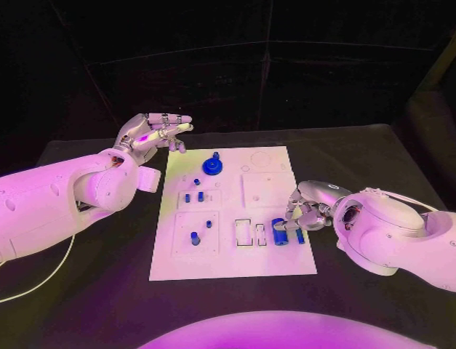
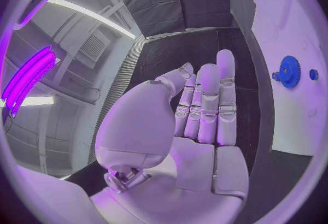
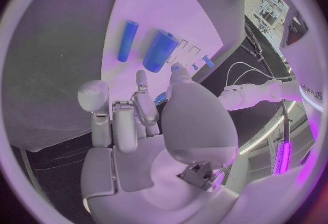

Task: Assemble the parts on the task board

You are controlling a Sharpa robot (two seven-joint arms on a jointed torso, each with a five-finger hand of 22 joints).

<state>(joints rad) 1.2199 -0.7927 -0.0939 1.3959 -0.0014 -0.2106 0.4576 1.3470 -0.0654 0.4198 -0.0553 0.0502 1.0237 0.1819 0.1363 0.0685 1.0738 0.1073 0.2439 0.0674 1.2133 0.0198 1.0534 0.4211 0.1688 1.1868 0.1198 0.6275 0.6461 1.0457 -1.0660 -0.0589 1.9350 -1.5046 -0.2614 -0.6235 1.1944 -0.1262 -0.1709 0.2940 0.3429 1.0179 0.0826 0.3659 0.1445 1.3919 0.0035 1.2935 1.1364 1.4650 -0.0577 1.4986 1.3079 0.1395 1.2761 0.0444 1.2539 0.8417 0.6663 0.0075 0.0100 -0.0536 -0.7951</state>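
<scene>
— While your right hand sits low over the near right part of the white board, what do you take it to be doing there?

— You have it just beside the two blue cylinders, so I judge you are lining up to pick one. In the right wrist view the fat cylinder and the thin rod both lie free on the board, apart from the fingers. Those fingers are curled in loosely with nothing between them.

— And your left hand?

— You hold it raised off the far left corner of the board, over the bench. In the left wrist view the fingers stand straight and side by side, holding nothing. I read that as parked clear, so it does not shade or bump the work.

— How does the board look to you?

— It is a flat white plate in the middle of the bench, with outlined recesses. A blue gear stands near its far edge, to the left of the middle; you see it too in the left wrist view, with a small blue peg beside it. More small blue pegs stand in the left column, further ones nearer you. The two rectangular slots beside the cylinders look unfilled, so most of the assembly seems yet to be done.
</scene>
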